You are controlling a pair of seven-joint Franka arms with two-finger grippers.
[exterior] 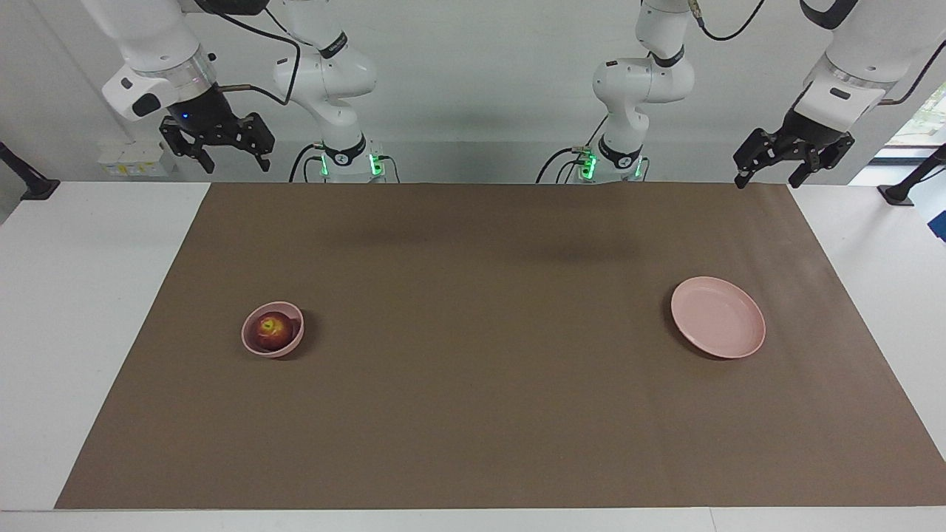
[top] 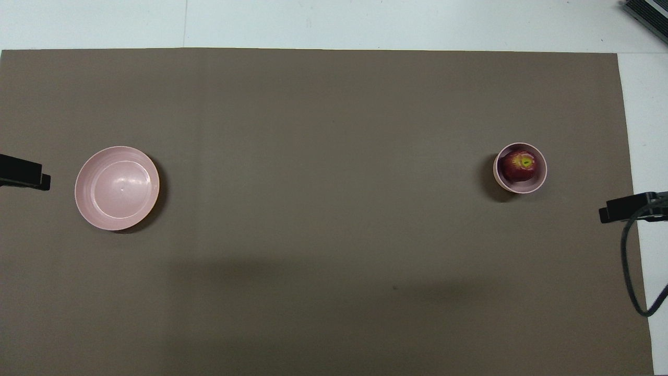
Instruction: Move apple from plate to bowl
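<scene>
The dark red apple [exterior: 273, 329] with its yellowish stem patch lies inside the small deep pink bowl [exterior: 253, 346], toward the right arm's end of the table; both also show in the overhead view, apple [top: 518, 166] in bowl [top: 540, 180]. The wide pale pink plate [exterior: 717, 318] stands bare toward the left arm's end, also in the overhead view [top: 117, 188]. My right gripper [exterior: 235, 164] hangs open and empty, raised off to the side of the bowl. My left gripper [exterior: 768, 179] hangs open and empty, raised off to the side of the plate.
A brown mat [exterior: 473, 414] covers most of the white table [exterior: 81, 295]. Only the grippers' tips show at the overhead view's side edges, left [top: 23, 175] and right [top: 626, 207]. A black cable [top: 634, 271] loops near the right gripper.
</scene>
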